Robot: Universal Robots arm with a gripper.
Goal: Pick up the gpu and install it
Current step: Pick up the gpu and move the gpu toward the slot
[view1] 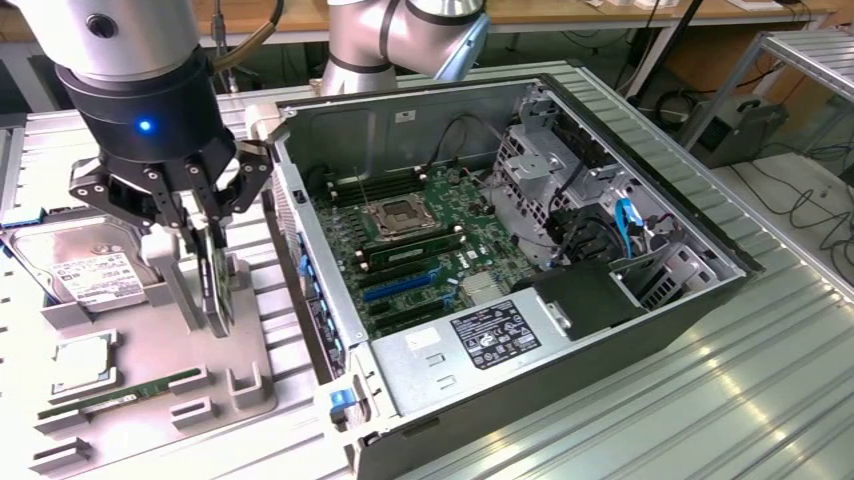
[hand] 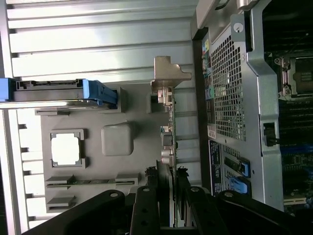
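Grey plastic tray (view1: 160, 350) lies on the metal table (view1: 694, 400), at the exterior view's left of the open computer case (view1: 387, 125). Above this tray the gpu (view1: 216, 285) hangs upright from the gripper, thin and dark. The gripper (view1: 200, 230) is directly above it and comes down over its upper edge. Its two black fingers (hand: 145, 205) are pressed against the card from both sides, so the tool is pinching the gpu.

In the wrist view the gpu (hand: 169, 142) is seen edge-on between the finger tips of the gripper (hand: 169, 188), and its silver bracket (hand: 168, 73) is at the far end, beside the perforated back wall of the case (hand: 230, 83). The lower edge of the card is clear of the tray (hand: 142, 161); it no longer rests there but is already lifted.

On the tray below the gpu are a hard drive (view1: 87, 265) with a white label, a square processor (view1: 83, 360) and a narrow green memory stick (view1: 127, 392). Inside the case the motherboard (view1: 414, 240) lies open, with blue slots (view1: 400, 285) near the side closest to the tray.
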